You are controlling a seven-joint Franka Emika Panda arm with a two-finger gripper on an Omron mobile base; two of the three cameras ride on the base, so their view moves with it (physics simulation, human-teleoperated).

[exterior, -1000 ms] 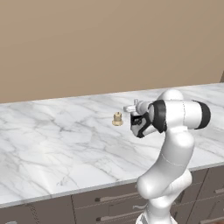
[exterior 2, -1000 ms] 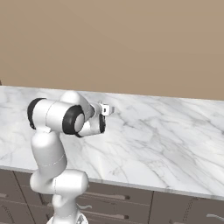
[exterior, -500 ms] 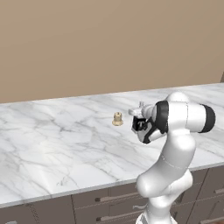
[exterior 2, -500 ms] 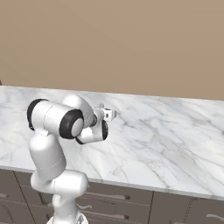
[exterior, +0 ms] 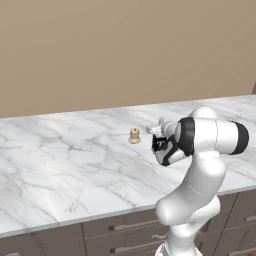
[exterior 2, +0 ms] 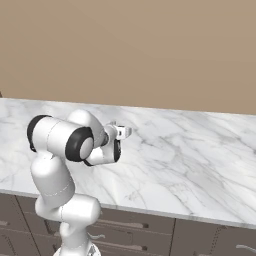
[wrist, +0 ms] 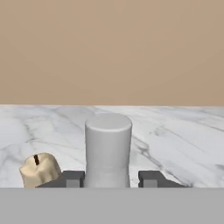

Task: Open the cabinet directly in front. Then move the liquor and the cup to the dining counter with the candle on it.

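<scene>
**Arm re-posed above the candle-bearing desk**

The end effector [wrist: 111,180] has drifted slightly away from the candle [wrist: 40,169]. Its tips flank a pale grey cylinder [wrist: 108,144], but I cannot tell if they grip it. This is probably a set-down stage. The marble desk [exterior: 60,170] lies beneath, with only the candle, towards its far edge, close by.

Dining counter [exterior: 65,165]: we record white, grey-veined marble, smooth, faint sheen. Drawer fronts [exterior: 107,231]: matt grey, silver metal pulls. Candle [wrist: 40,169]: cream, waxy, dull. Wall [exterior 2: 130,50]: flat matt tan. Arm [exterior: 200,170]: glossy white casing, dark joints.
</scene>
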